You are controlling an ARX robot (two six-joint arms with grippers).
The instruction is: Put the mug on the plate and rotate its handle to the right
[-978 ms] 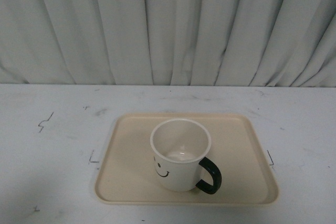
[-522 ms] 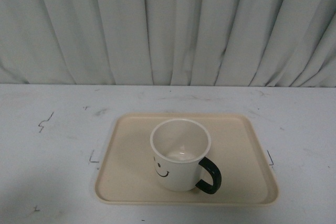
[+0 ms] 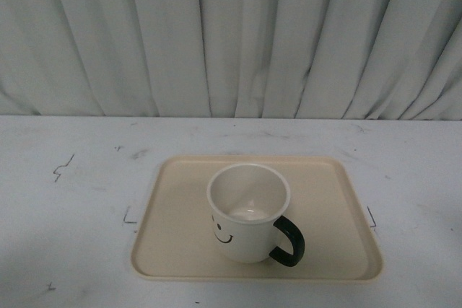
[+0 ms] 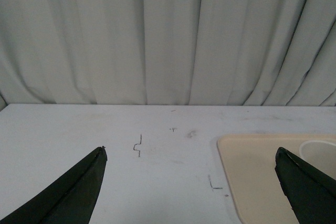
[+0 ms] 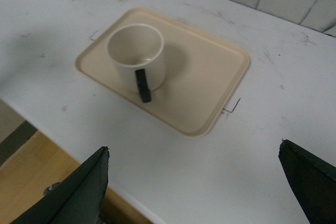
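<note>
The white mug with a black smiley face stands upright on the beige plate near its front middle. Its black handle points to the front right. Neither arm shows in the front view. My left gripper is open and empty, high over the table left of the plate; the mug's rim shows at the edge. My right gripper is open and empty, high above the table's front edge, well back from the mug and plate; the handle faces this camera.
The white table has small black pen marks around the plate. A pale pleated curtain hangs behind the table. The right wrist view shows the table's front edge and wooden floor below.
</note>
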